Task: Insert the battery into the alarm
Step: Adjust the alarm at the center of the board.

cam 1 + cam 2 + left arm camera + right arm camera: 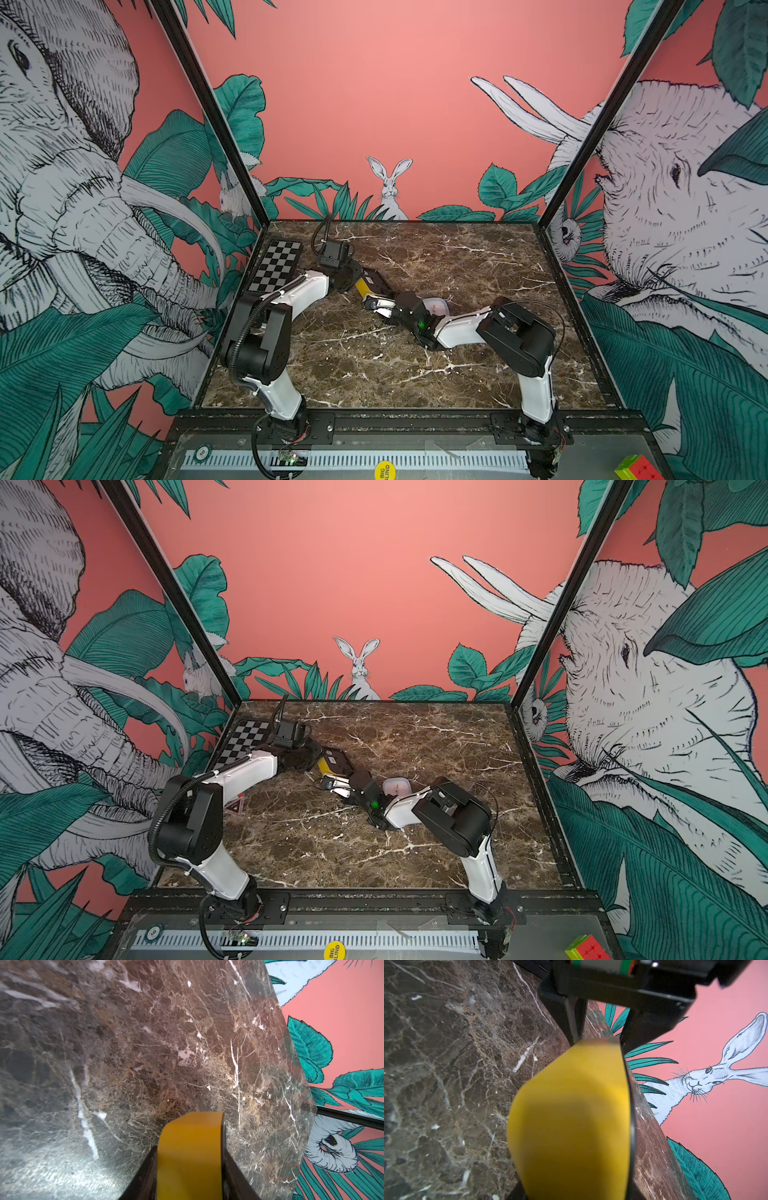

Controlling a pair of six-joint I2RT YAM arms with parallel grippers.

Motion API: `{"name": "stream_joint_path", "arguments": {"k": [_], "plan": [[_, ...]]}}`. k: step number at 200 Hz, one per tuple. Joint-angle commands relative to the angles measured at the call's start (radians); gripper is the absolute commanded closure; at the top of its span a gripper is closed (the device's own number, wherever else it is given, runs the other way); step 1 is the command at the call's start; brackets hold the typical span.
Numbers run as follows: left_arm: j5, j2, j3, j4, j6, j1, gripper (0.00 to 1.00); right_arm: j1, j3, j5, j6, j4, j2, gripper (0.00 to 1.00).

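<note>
The brown, white-veined marble counter (374, 374) carries 1 checkerboard (276, 266) in its far left corner, 1 partly hidden red object near the left side and 1 pale plastic container near the middle.

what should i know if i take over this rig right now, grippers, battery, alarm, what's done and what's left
Left gripper: closed on the yellow and black alarm, held over the brown marble table.
Right gripper: appears clamped on the same alarm at its other end; looks like a handover.
Pale plastic container: on the table close by the right gripper, partly hidden by that arm.
Done: alarm picked up.
Left: finish the handover, pick up the battery and bring it to the alarm, insert it.
</note>
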Motion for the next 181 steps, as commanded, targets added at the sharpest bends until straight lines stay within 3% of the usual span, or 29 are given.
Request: {"name": "stream_joint_path", "arguments": {"k": [1,28,49,85,119,133,157,181], "plan": [[-0.065,-0.118,-0.037,0.021,0.025,-0.007,0.4,-0.01,0.022,0.009,0.117,0.109,-0.024,0.7],[-0.214,-0.233,-0.076,0.053,0.189,-0.014,0.12,-0.048,0.083,-0.092,0.286,-0.057,-0.06,0.77],[-0.271,-0.291,-0.104,0.084,0.281,-0.016,0.01,-0.089,0.142,-0.222,0.389,-0.203,-0.086,0.8],[-0.319,-0.359,-0.164,0.171,0.429,-0.016,0.01,-0.195,0.267,-0.484,0.692,-0.392,-0.088,0.85],[-0.28,-0.369,-0.189,0.203,0.566,-0.018,0.01,-0.279,0.439,-0.765,1.017,-0.484,0.014,0.86],[-0.258,-0.364,-0.205,0.227,0.612,-0.018,0.01,-0.299,0.468,-0.829,1.124,-0.456,0.053,0.88],[-0.224,-0.334,-0.212,0.241,0.662,-0.016,0.01,-0.329,0.534,-0.876,1.192,-0.511,0.093,0.86],[-0.144,-0.274,-0.182,0.246,0.708,-0.01,0.01,-0.371,0.586,-0.99,1.394,-0.43,0.175,0.86]]}}
